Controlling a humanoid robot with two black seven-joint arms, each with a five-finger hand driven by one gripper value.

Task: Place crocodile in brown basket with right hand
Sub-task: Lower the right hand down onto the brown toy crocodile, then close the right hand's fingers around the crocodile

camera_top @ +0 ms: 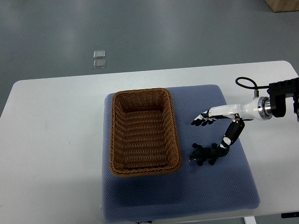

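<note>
- Nearest you, the blue mat (224,186) reaches almost to the near edge of the white table (51,140). The frame cuts off the table's near left corner.
- On the right hand (223,113), the four fingers (202,122) lie stretched out and slightly spread. Their dark tips point toward the basket, and they hold nothing.
- Its thumb (232,133) angles down toward the mat's near edge, and its tip meets the tail end of the crocodile (205,154). From this steep view you cannot tell whether the tip touches the tail or hangs just above it.
- You will find the crocodile lying flat on the mat, near the middle of its right half. It is outside the basket, with its head toward it. It is small and dark, so its legs and snout are hard to make out.
- On the mat's left half sits the brown basket (112,135), just beside the crocodile. Its long sides run from the far edge to the near edge.
- Behind the hand, a black cable (244,83) loops over the wrist (266,106). The right edge of the picture cuts off the rest of the arm.
- Beyond the table's far edge, two small clear squares (99,59) lie on the floor.
</note>
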